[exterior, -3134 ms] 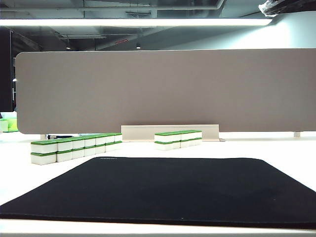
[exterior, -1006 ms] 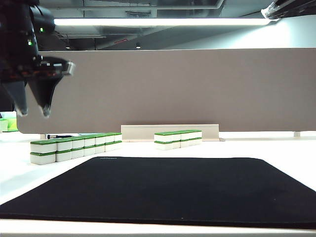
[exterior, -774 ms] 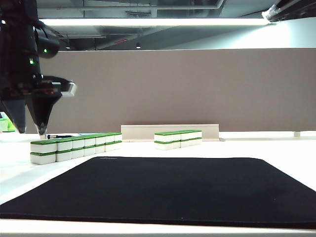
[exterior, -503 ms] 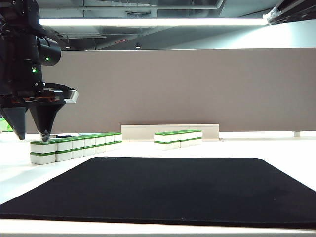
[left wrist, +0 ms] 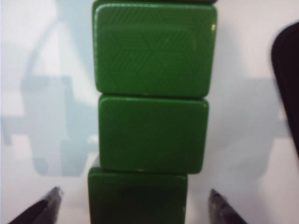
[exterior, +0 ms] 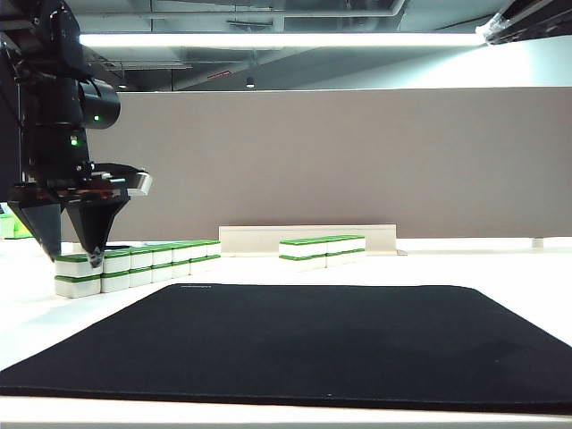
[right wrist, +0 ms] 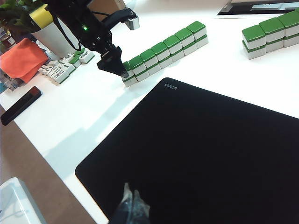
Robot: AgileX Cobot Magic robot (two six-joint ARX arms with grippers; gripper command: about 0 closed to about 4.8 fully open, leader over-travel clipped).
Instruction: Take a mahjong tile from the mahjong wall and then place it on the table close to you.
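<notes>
Black mat (exterior: 304, 344) lies nearest on the white table (exterior: 527, 268), flat and bare. At ten o'clock from the mat's centre, the mahjong wall (exterior: 138, 264) stands two layers high on the table, just off the mat's far left corner. The left gripper (exterior: 76, 252) hangs over the wall's near end, jaws spread wide with one fingertip (left wrist: 46, 210) on each side of the end tile (left wrist: 138, 198); contact cannot be judged. The right gripper (right wrist: 132, 205) sits above the mat's near edge, fingers pressed together, holding nothing. Further back, at twelve o'clock, a shorter tile row (exterior: 322, 251) stands before the grey partition (exterior: 357, 161).
</notes>
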